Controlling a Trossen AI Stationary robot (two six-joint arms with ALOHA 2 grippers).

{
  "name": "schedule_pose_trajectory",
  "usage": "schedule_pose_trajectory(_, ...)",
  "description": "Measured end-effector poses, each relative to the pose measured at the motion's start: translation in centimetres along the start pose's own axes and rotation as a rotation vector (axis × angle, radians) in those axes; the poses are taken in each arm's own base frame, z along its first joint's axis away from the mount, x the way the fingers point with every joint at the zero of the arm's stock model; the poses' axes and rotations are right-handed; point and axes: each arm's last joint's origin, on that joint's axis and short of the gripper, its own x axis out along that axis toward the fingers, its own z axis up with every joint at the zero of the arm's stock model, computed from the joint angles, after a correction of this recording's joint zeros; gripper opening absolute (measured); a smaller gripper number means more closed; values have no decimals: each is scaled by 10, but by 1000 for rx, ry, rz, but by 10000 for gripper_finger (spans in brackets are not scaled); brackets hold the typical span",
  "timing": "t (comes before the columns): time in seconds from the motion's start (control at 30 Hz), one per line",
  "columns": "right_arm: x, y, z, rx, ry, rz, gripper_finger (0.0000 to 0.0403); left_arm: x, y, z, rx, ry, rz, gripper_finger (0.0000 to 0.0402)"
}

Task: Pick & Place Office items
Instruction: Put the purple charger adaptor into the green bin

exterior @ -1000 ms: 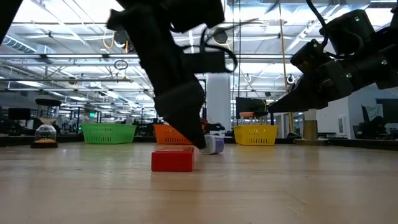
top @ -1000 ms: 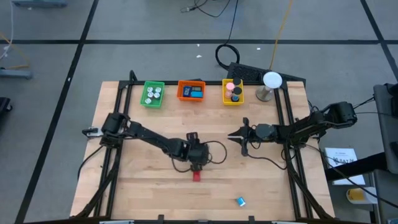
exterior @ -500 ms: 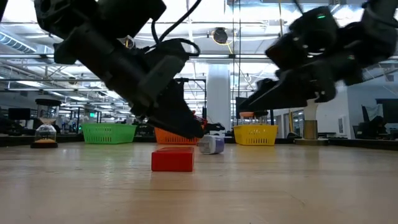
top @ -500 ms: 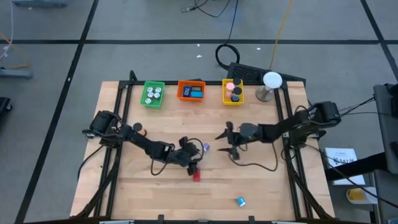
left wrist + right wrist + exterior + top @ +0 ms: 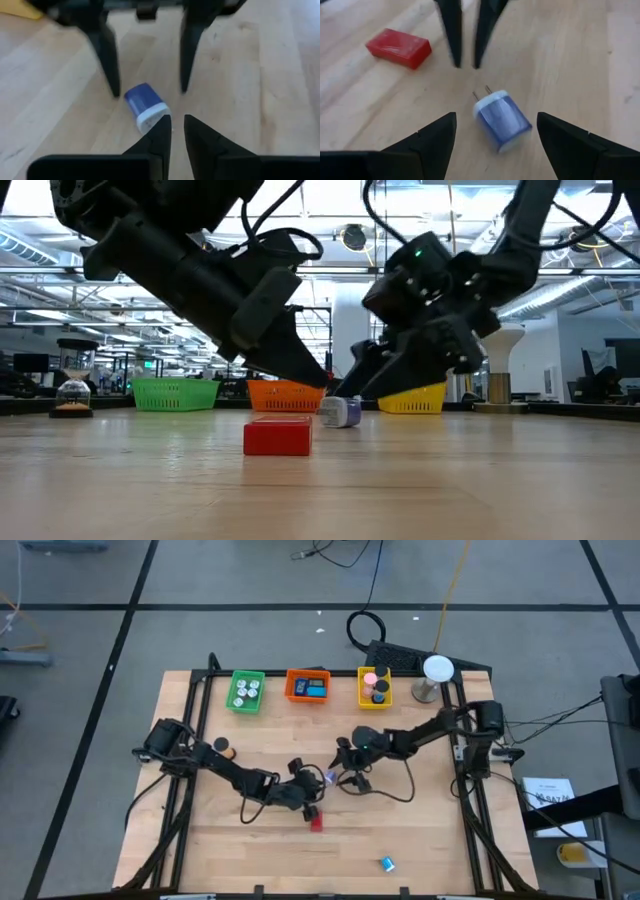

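Note:
A small blue and white charger plug (image 5: 329, 778) lies on its side on the wooden table, its two prongs (image 5: 481, 92) pointing at my left gripper. My left gripper (image 5: 173, 120) slants down just short of the plug's pronged end. Its fingers are shut to a narrow slit with nothing between them. My right gripper (image 5: 496, 117) comes from the other side, open wide, with one finger on each side of the plug (image 5: 502, 120) and clear of it. A red block (image 5: 316, 823) lies flat on the table just nearer than the plug.
Green (image 5: 245, 692), orange (image 5: 307, 686) and yellow (image 5: 374, 688) trays holding small items stand along the far edge. A white ball on a stand (image 5: 437, 675) is at the far right. A small blue piece (image 5: 386, 863) lies near the front edge. Black rails run along both table sides.
My right gripper has travelled toward the table's left, sunk to the plug and opened. My left gripper has barely moved but has tipped from pointing steeply down to a moderate slant. The plug and the red block have stayed put.

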Motion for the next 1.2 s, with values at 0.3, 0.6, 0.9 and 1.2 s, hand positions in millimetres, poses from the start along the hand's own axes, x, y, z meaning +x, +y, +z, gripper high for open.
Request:
schedule_pose_trajectory(0.3,21,-6,-11,9,17,56,245,-5,-7,-2,10,-20,25,143)
schedule_pose_trajectory(0.6,23,-7,-12,52,8,46,143,-5,-6,-4,-12,-18,58,234)
schedule_pose_trajectory(0.9,22,-4,-8,30,-85,33,124,-6,-1,-9,-13,-5,180,269)
schedule_pose_trajectory(1.2,15,10,0,-7,-245,-23,129,-10,4,-14,-55,-155,128,276)
